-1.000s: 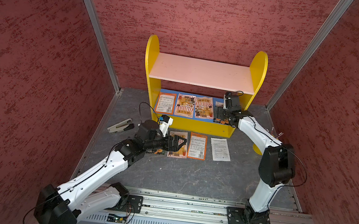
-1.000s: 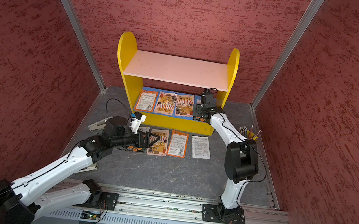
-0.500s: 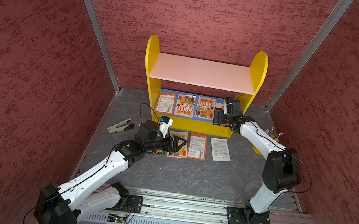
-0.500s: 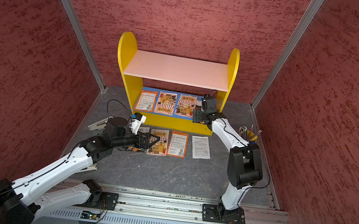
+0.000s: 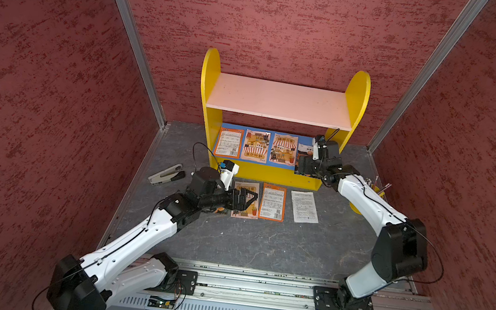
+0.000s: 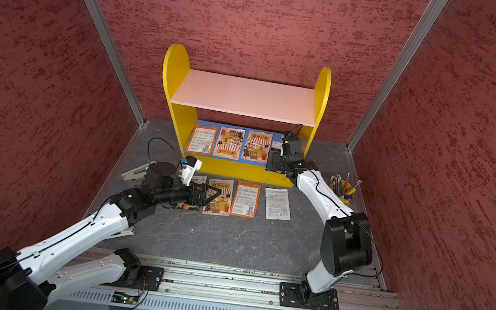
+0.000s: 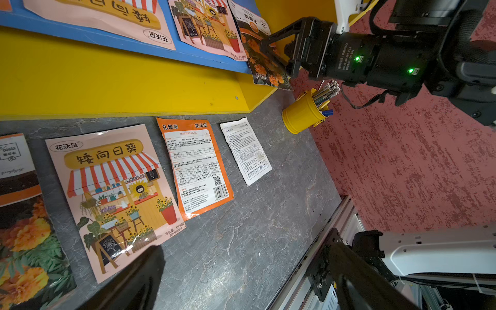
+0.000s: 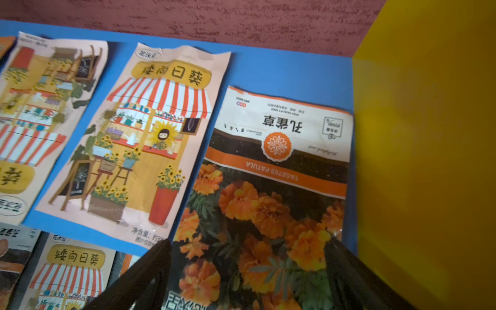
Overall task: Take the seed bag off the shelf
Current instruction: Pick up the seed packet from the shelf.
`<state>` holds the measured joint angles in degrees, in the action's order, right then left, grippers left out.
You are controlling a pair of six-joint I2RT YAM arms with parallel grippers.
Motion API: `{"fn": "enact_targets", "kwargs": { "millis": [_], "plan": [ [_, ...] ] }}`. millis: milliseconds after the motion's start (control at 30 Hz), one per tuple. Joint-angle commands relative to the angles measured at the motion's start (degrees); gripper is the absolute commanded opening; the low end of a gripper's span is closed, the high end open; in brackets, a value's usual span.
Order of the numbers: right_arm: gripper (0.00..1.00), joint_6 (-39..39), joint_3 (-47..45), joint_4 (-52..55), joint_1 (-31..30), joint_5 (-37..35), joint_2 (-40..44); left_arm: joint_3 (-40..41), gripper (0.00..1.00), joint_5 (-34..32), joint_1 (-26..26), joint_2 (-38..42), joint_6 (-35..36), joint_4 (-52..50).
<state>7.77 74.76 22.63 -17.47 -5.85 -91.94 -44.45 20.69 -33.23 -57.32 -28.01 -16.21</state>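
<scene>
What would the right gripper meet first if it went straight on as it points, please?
Most likely the marigold seed bag, lying between the right gripper's fingers, partly on the shelf's blue lower board.

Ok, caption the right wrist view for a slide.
Right gripper straddling the marigold seed bag that overhangs the shelf's blue board.

Top views: high, front, looking down at shelf. Wrist views: close, both show blue lower board.

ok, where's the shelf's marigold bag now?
In both top views the marigold bag is at the right end of the shelf's blue board, beside a sunflower bag, overhanging the front edge at the right end effector.
</scene>
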Motion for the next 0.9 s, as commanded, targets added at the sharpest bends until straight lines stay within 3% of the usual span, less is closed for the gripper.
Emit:
{"fn": "enact_targets", "kwargs": {
  "millis": [0, 200, 433, 667, 867],
  "plan": [
    [0.94, 1.90, -0.24, 1.44, 0.64, 0.91, 6.22, -1.01, 1.00, 0.14, -0.32, -0.06, 1.09, 1.12],
    [0.95, 9.54, -5.35, 4.44, 0.60, 10.02, 18.62, -2.35, 1.00, 0.21, -0.06, -1.27, 2.62, 0.86],
    [0.95, 16.37, -12.87, 7.29, 0.80, 10.37, 28.51, -4.84, 1.00, 1.81, 0.37, -3.41, 3.79, -0.58],
    [0.94, 22.34, -21.28, 0.98, 3.27, 12.34, 30.31, -3.75, 1.00, 1.90, 0.36, -1.81, 3.60, -0.14],
    [0.93, 26.37, -25.10, -7.17, 6.92, 18.40, 26.87, -1.98, 1.00, 1.55, 0.43, 0.53, 2.77, -0.01]
  ]
}}
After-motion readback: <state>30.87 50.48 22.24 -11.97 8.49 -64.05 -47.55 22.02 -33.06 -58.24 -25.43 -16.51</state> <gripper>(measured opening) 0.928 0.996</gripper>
